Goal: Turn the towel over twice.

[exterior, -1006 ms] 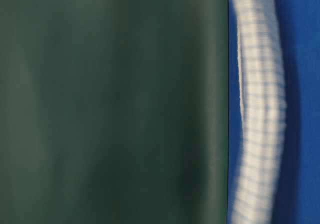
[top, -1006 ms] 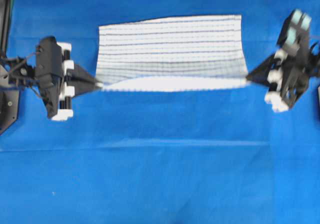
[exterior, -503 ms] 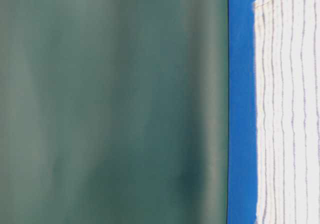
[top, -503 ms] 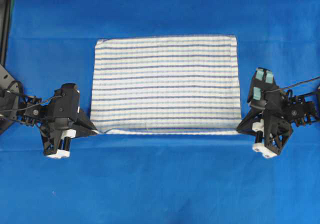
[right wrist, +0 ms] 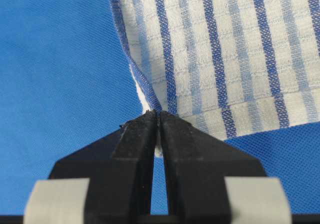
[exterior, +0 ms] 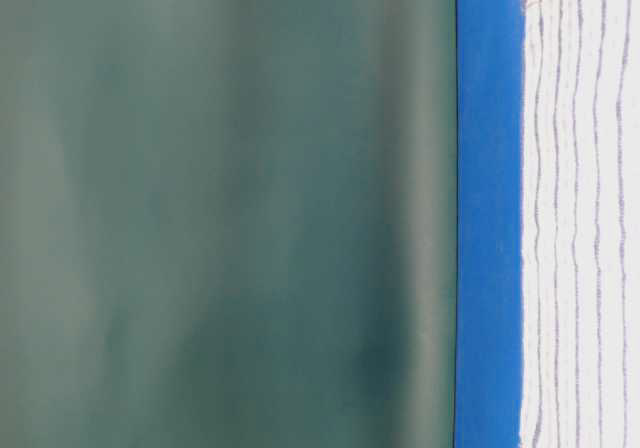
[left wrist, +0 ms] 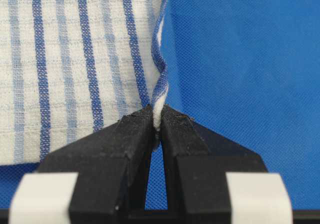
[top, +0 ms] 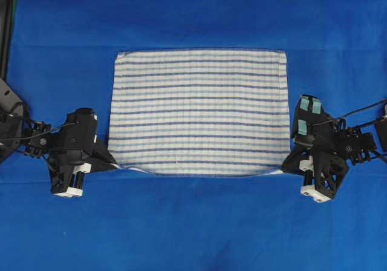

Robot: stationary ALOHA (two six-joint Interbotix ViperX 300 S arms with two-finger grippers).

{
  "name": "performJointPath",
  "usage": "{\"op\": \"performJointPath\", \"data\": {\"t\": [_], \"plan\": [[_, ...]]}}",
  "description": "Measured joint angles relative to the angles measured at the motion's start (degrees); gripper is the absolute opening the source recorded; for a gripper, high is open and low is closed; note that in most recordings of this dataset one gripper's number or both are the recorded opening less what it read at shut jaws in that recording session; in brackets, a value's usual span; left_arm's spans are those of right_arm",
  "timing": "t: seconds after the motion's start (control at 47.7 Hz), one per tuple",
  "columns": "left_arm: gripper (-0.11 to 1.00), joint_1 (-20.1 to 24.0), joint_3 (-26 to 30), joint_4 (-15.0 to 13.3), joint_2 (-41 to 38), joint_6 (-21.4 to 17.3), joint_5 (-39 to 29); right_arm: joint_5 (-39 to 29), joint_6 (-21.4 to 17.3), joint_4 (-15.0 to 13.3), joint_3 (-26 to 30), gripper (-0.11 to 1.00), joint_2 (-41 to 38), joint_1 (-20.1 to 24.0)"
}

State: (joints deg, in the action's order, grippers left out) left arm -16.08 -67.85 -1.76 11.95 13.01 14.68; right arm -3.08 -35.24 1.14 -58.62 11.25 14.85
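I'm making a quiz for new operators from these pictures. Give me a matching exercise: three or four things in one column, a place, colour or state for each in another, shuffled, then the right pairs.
Things:
1. towel
2. left gripper
3. right gripper
4. sheet

Descriptions:
A. plain solid blue, covering the table
B. shut on the towel's near corner at the left of the overhead view
C. white with blue stripes, spread nearly flat
D. shut on the towel's near corner at the right of the overhead view

Pairs: 1-C, 2-B, 3-D, 4-A
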Motion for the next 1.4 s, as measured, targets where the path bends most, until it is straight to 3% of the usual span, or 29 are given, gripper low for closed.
{"op": "performJointPath", "data": {"t": [0.168,0.23,0.419,0.461,0.503,0.587,1.069,1.194,1.404], "plan": [[0.04,0.00,0.18,0.00,0.00,0.00,0.00,0.00,-0.09,-0.53,0.09,0.06,0.00,0.00],[0.15,0.00,0.35,0.00,0.09,0.00,-0.09,0.00,0.00,-0.70,0.18,0.07,0.00,0.00],[0.63,0.18,1.67,0.00,2.46,-0.79,-2.11,-0.18,1.23,-2.02,1.49,0.60,0.53,-0.53],[0.71,0.53,2.11,0.00,3.52,-1.05,-2.99,-0.18,1.41,-2.99,1.67,0.68,1.32,-0.88],[0.75,1.23,2.46,0.00,4.92,-1.41,-4.22,-0.18,1.67,-4.13,1.85,0.68,2.37,-1.49],[0.74,2.72,2.99,0.00,8.35,-2.11,-6.42,-0.26,1.85,-6.94,1.93,0.62,5.27,-2.99],[0.74,11.78,-2.55,0.00,33.05,-12.66,-6.33,-1.49,2.02,-26.98,-3.08,0.63,33.93,-15.56],[0.74,14.24,-5.19,0.00,39.99,-12.92,-6.33,-0.79,2.02,-30.06,-5.71,0.63,39.81,-18.81],[0.74,15.73,-9.58,0.00,47.46,-12.92,-6.33,5.27,1.67,-30.67,-11.34,0.63,44.47,-21.53]]}}
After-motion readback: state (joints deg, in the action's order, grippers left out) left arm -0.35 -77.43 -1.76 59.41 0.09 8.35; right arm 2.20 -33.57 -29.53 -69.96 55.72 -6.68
